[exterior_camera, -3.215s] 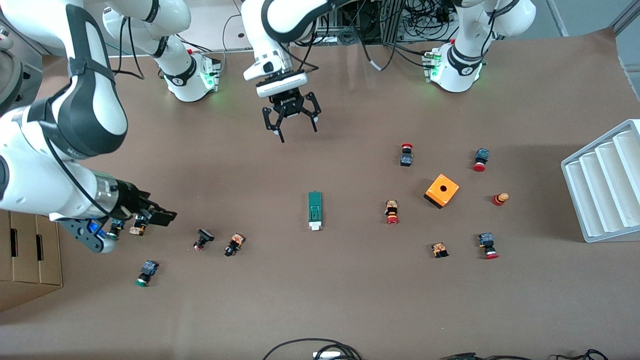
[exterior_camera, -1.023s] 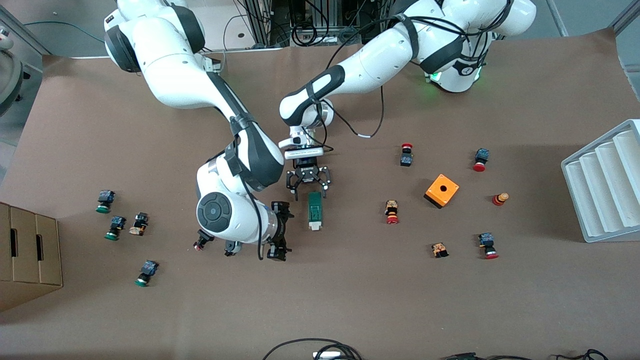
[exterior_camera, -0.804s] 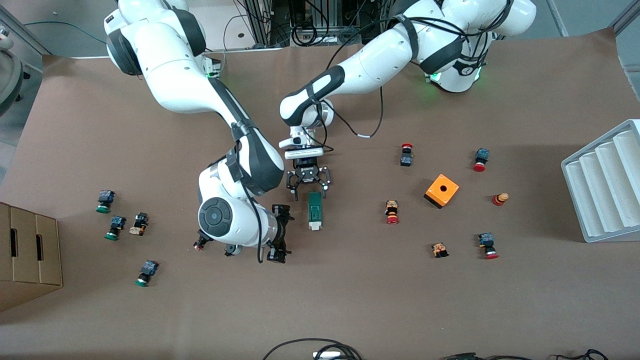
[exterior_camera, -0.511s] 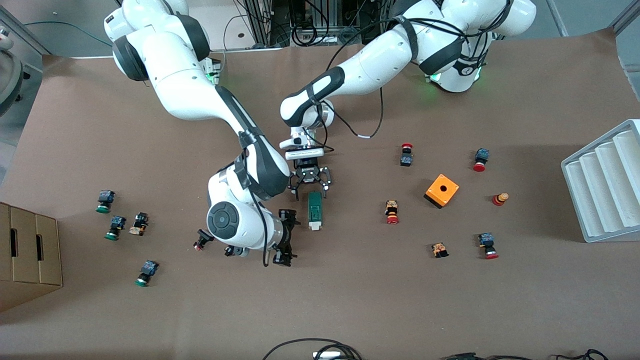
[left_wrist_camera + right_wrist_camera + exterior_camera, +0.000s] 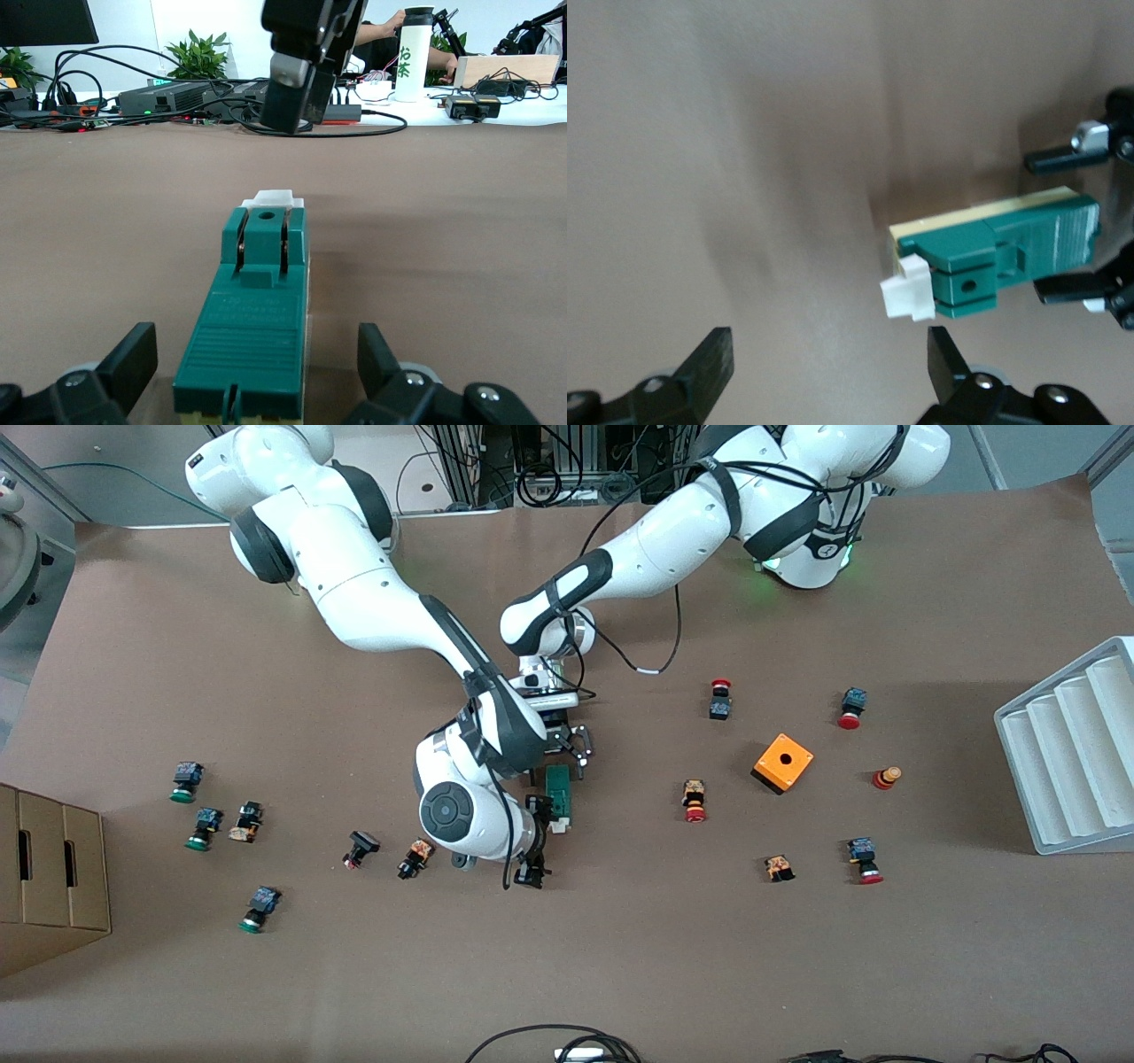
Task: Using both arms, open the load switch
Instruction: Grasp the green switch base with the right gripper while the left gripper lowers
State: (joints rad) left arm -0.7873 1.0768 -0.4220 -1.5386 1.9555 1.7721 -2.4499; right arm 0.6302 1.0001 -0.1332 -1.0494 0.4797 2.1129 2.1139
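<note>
The load switch (image 5: 558,790), a narrow dark-green block with a white tab (image 5: 557,825) at its end nearer the front camera, lies flat mid-table. My left gripper (image 5: 558,765) stands open low over the switch's other end; in the left wrist view the switch (image 5: 257,310) lies between the left gripper's (image 5: 257,372) fingers (image 5: 133,363), apart from both. My right gripper (image 5: 535,841) is open and empty beside the tab end, toward the right arm's end of the table. In the right wrist view the switch (image 5: 1001,257) and tab (image 5: 908,288) sit off to one side of the right gripper (image 5: 828,363).
Push buttons lie scattered: two (image 5: 415,857) (image 5: 360,849) close by the right arm's wrist, others toward both ends. An orange box with a hole (image 5: 783,763) sits toward the left arm's end, a white ribbed tray (image 5: 1072,744) at that edge, a cardboard box (image 5: 44,877) at the right arm's edge.
The right arm has swung toward the switch, bringing its open gripper up beside the tab end. The left gripper has stayed open around the switch's end nearer the robots' bases.
</note>
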